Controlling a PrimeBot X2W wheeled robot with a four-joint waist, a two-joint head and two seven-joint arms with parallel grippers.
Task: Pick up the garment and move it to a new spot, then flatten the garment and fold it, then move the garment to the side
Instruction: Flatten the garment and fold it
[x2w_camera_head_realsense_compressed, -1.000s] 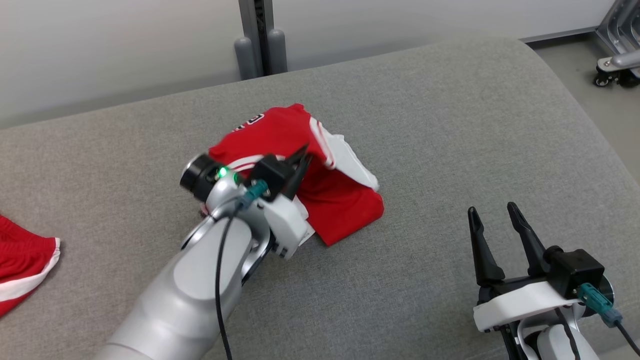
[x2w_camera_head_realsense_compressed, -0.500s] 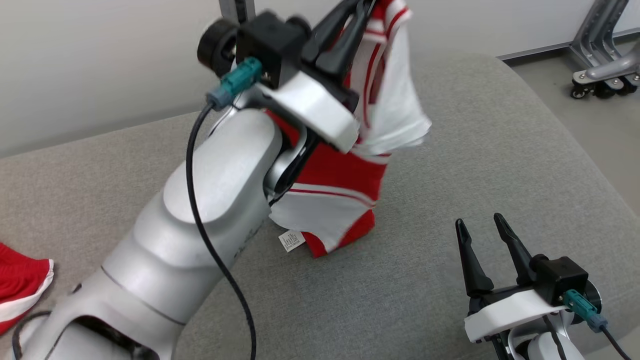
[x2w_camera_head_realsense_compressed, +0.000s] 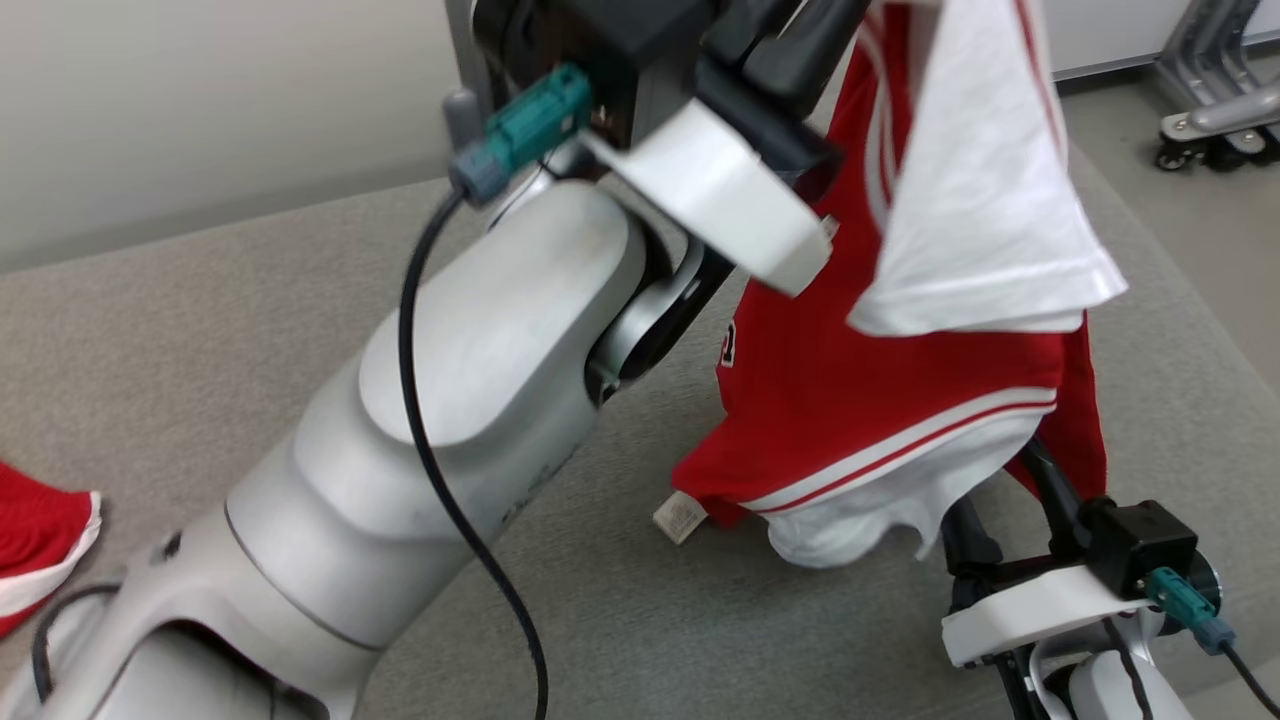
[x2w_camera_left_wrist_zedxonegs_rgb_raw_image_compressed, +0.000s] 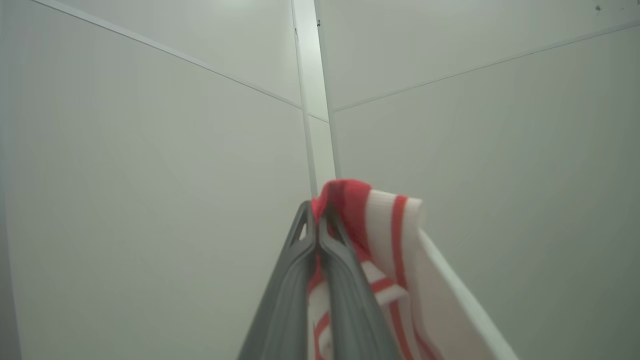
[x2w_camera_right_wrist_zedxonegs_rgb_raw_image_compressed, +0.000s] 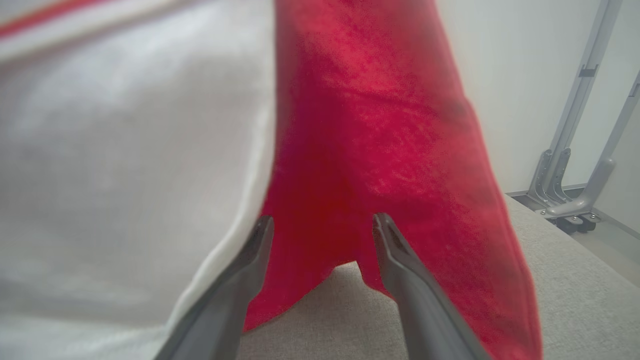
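The garment (x2w_camera_head_realsense_compressed: 880, 400), a red jersey with white panels and stripes, hangs in the air with its lower edge just touching the grey cushion (x2w_camera_head_realsense_compressed: 200, 300). My left gripper (x2w_camera_left_wrist_zedxonegs_rgb_raw_image_compressed: 316, 212) is raised high and shut on a bunched edge of the garment (x2w_camera_left_wrist_zedxonegs_rgb_raw_image_compressed: 395, 225). My right gripper (x2w_camera_head_realsense_compressed: 1005, 505) sits low at the right, open, with its fingertips hidden behind the hanging hem. In the right wrist view the right gripper (x2w_camera_right_wrist_zedxonegs_rgb_raw_image_compressed: 322, 222) has its fingers spread, and the red cloth (x2w_camera_right_wrist_zedxonegs_rgb_raw_image_compressed: 375, 125) drapes just beyond them, with nothing pinched.
A second red and white cloth (x2w_camera_head_realsense_compressed: 40, 540) lies at the cushion's left edge. A wheeled metal frame (x2w_camera_head_realsense_compressed: 1210, 110) stands on the floor at the back right. A white label (x2w_camera_head_realsense_compressed: 680, 517) dangles from the garment's hem. The cushion drops off at its rounded right edge.
My left gripper has lifted the garment off the cushion and carried it up and to the right. It now hangs over my right gripper's fingers. The right gripper has stayed open.
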